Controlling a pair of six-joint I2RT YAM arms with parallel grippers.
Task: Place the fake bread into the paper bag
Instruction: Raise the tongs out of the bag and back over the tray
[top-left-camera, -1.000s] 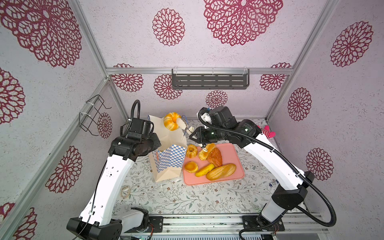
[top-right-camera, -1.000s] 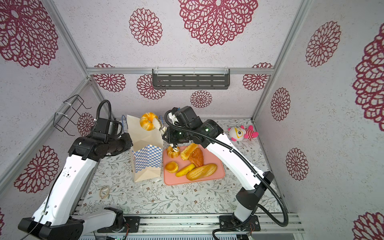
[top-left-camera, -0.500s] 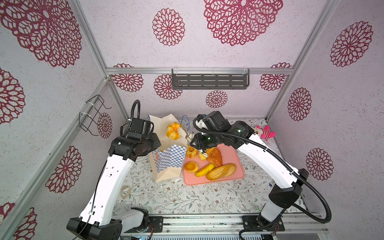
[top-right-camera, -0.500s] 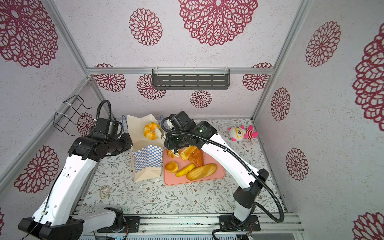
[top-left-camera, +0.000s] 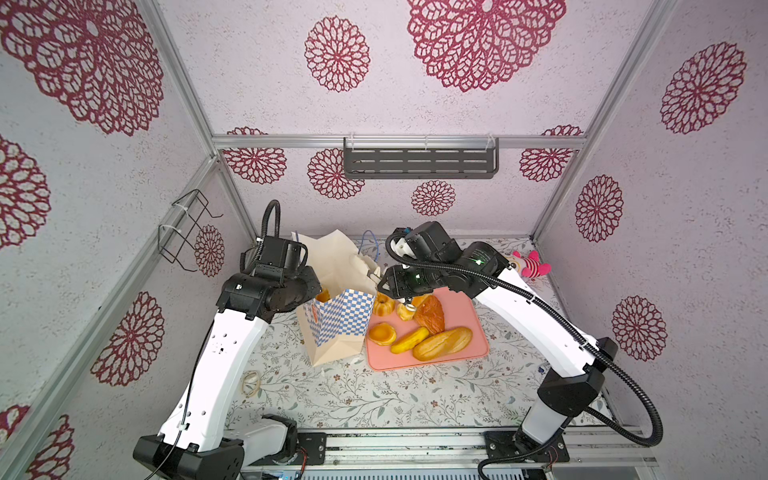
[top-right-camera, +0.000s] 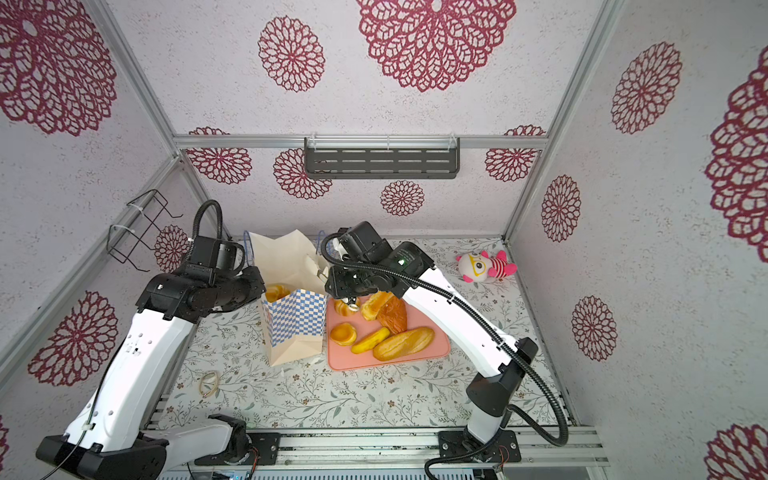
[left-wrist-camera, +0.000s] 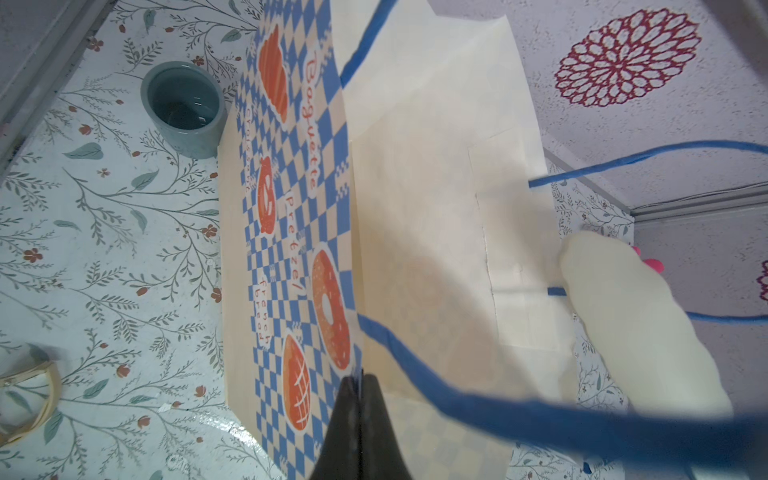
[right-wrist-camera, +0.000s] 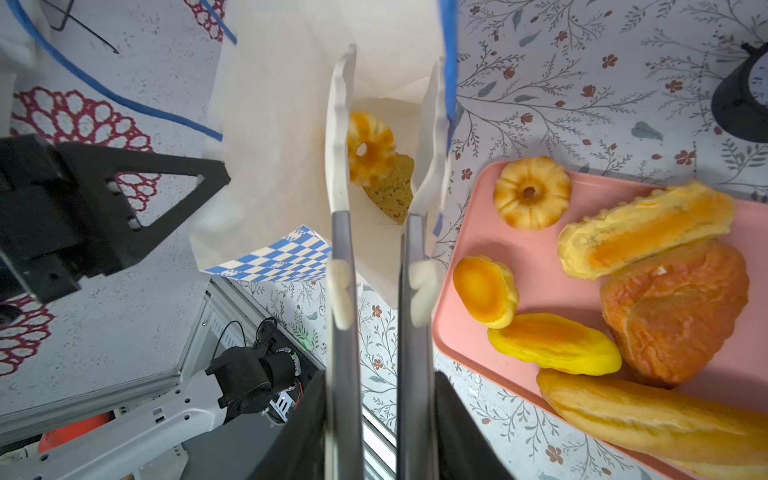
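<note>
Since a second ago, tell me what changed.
The right gripper lowered the ring cake from above the bag into its mouth, then opened and let go; the cake now lies inside. The left gripper stayed shut on the bag's edge; the pastries on the tray did not move.

A grey slotted shelf (top-left-camera: 419, 163) hangs on the rosette-printed back wall (top-left-camera: 465, 208); below it lies the floral tabletop (top-left-camera: 374, 399), left of it a wire rack (top-left-camera: 187, 230) (black, wall-mounted).

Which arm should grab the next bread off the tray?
Right. The right pincer is empty, jaws apart, over the paper bag mouth, beside the pink tray with the remaining fake bread. The left pincer is shut on the bag's rim, holding it open.
</note>
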